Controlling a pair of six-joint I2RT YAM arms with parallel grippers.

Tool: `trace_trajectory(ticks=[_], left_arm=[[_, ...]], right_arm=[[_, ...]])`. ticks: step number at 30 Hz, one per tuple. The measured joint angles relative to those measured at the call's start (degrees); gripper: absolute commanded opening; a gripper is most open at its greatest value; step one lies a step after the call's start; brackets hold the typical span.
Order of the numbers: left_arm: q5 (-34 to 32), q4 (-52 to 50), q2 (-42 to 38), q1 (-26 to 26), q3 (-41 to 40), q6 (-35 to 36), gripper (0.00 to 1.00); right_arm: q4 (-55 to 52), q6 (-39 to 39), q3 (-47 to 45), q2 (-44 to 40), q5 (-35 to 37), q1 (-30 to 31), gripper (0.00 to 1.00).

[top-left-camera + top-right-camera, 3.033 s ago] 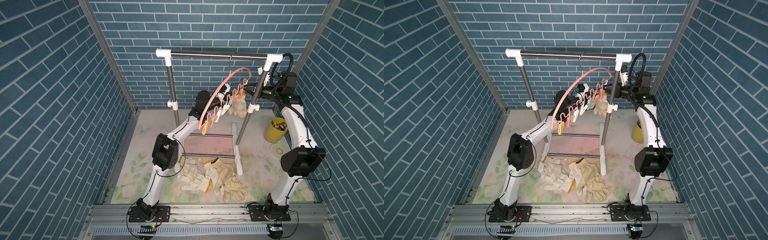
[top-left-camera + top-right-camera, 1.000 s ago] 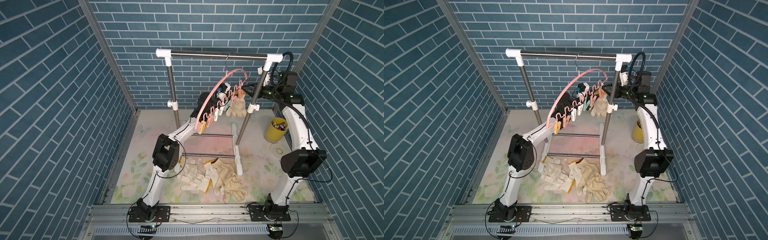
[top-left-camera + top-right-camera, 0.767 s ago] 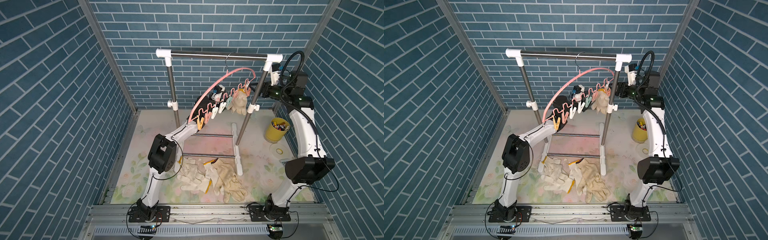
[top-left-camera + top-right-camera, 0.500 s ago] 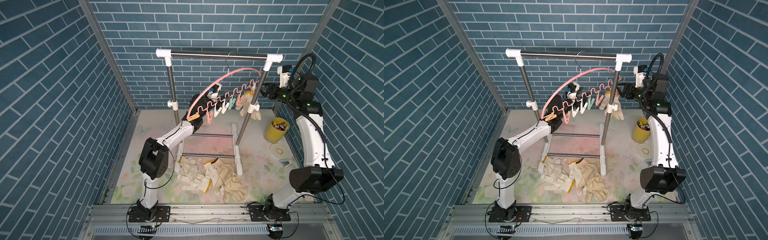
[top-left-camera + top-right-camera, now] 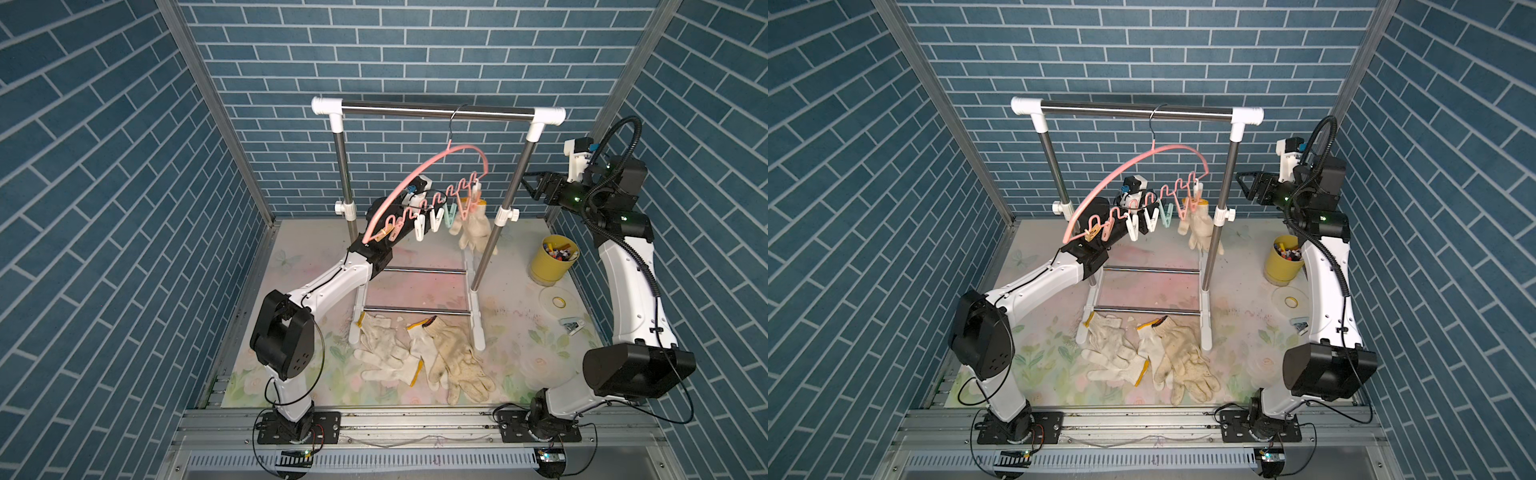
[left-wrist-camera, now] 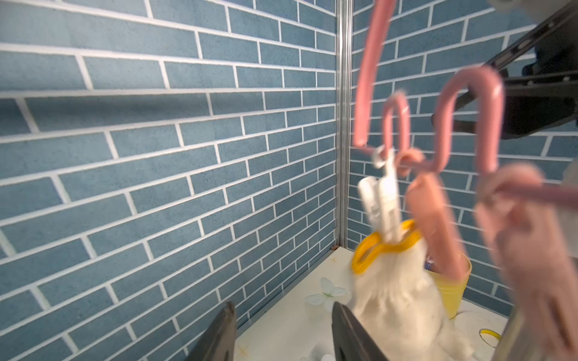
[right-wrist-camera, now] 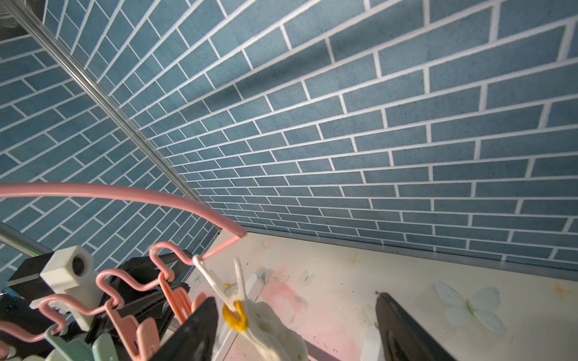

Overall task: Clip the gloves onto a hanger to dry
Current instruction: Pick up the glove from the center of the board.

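Note:
The pink hanger [image 5: 419, 172] hangs by its hook from the rack bar, with pastel clips [image 5: 434, 218] dangling in a row. One white glove [image 5: 473, 228] hangs by its yellow cuff from the white end clip [image 6: 380, 203]. Several more gloves, some white [image 5: 384, 353] and some stained [image 5: 455, 359], lie on the floor mat. My left gripper [image 6: 284, 309] is open and holds nothing, just beside the hanging glove [image 6: 397, 290]; the clips mostly hide it in both top views. My right gripper [image 5: 527, 180] is open wide, right of the rack post and clear of the glove [image 7: 272, 328].
The steel rack [image 5: 436, 111] stands mid-mat, and its right post [image 5: 500, 216] is between my right gripper and the hanging glove. A yellow cup of pens [image 5: 548, 262], a tape roll [image 5: 559, 301] and a small stapler [image 5: 572, 326] sit at the right wall.
My right gripper has pulled back to the right, away from the hanger, and opened wider. The left arm's elbow swung out left. The hanger tipped and the glove swung under its clip.

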Motion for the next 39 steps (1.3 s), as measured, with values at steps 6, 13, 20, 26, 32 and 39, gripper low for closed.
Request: trace_trajectory(ticks=[6, 13, 20, 26, 32, 39], left_arm=[[-0.2, -0.4, -1.0, 0.2, -0.2, 0.0, 0.53], [-2.8, -1.5, -1.0, 0.3, -3.7, 0.0, 0.54], [-4.3, -2.8, -5.2, 1.3, -11.2, 0.0, 0.54], [-1.6, -3.6, -15.7, 1.6, -17.1, 1.3, 0.53], [3.7, -8.2, -26.5, 1.6, -21.2, 4.7, 0.51], [7.3, -20.2, -38.4, 0.9, -28.5, 12.3, 0.49]], right_arm=[[0.1, 2.4, 0.7, 3.7, -3.9, 0.0, 0.84], [-2.2, 2.4, 0.5, 2.3, 0.6, 0.0, 0.81], [-2.6, 4.5, -8.1, -5.7, 10.0, -1.7, 0.81], [-2.6, 7.0, -18.4, -15.9, 17.3, -3.0, 0.81], [-3.2, 8.6, -28.3, -24.1, 21.3, -3.0, 0.8], [-6.0, 13.1, -37.5, -30.8, 22.1, -3.0, 0.77]])
